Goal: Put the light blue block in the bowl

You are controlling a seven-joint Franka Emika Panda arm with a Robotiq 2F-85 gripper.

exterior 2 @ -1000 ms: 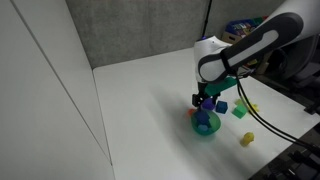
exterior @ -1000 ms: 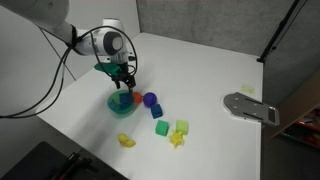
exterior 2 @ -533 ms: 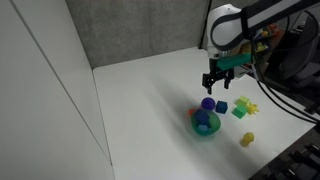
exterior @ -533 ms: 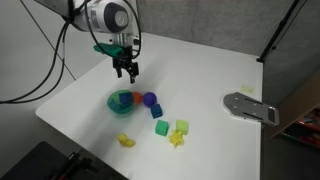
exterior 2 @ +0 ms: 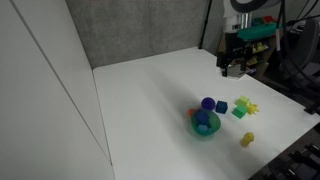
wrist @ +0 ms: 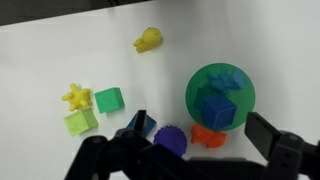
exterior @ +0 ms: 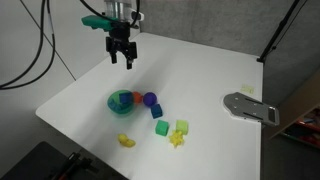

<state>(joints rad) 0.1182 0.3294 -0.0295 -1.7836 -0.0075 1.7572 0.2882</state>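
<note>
In the teal bowl (wrist: 198, 88): the light blue block (wrist: 217, 108), low inside, toward 6 o'clock in the wrist view. Just outside the rim at 6 o'clock, an orange piece (wrist: 208, 136); at 8 o'clock, a purple rounded piece (wrist: 170, 140). Beside that, a dark blue block (wrist: 138, 124), half hidden behind the gripper (exterior: 122, 58). Released, jaws spread wide, grasping nothing, high over the white bench (exterior: 200, 70), well apart from the toys. In both exterior views, blue clearly visible within the bowl. Only in an exterior view: a grey flat object (exterior: 250, 106), at the toys' 3 o'clock.
</note>
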